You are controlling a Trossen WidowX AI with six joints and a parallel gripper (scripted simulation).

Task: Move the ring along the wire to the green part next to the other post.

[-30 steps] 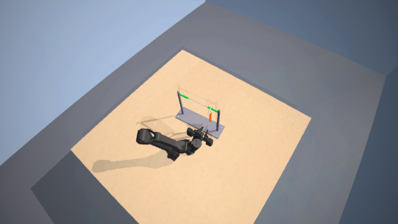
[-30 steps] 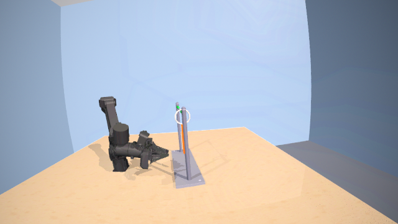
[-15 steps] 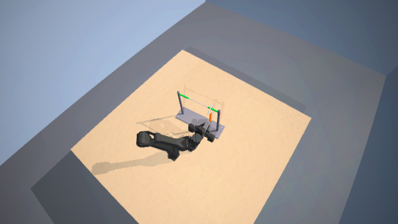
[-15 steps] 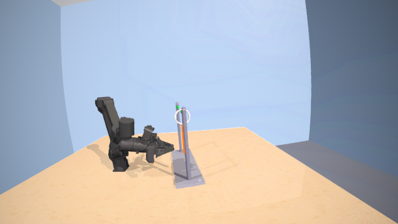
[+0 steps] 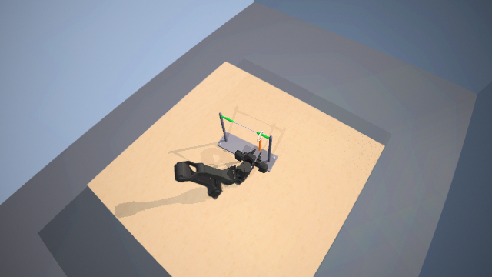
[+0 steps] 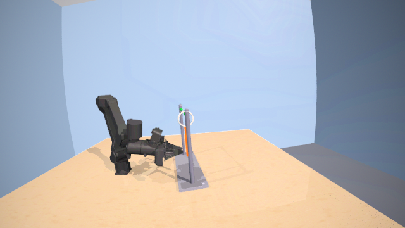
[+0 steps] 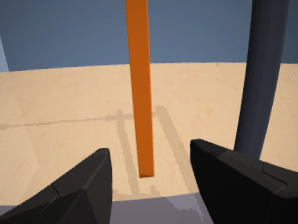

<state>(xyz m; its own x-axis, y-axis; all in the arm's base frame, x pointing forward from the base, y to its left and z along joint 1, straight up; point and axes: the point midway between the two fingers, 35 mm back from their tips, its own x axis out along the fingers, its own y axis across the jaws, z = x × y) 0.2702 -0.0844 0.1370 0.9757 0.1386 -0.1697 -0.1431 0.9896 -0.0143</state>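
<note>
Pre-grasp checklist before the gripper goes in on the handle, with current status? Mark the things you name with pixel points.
1. Ring [image 5: 260, 140] [image 6: 178, 119] on the green part by the near post [image 5: 270, 149] [image 6: 190, 149]: ok
2. Orange handle [image 5: 260, 145] [image 6: 186, 142] [image 7: 141, 95] hanging down: ok
3. Gripper [image 5: 254, 151] [image 6: 182, 151] [image 7: 150, 155] open: ok
4. Handle lined up between the fingers in the wrist view: ok
5. Fingers far enough forward to close on the handle: cannot tell
6. Gripper away from the thin grey wire [image 5: 245, 126]: ok, it sits lower

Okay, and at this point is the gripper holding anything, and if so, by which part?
Nothing is held: the gripper is open, with the orange handle between its fingers' line, ungripped.
</note>
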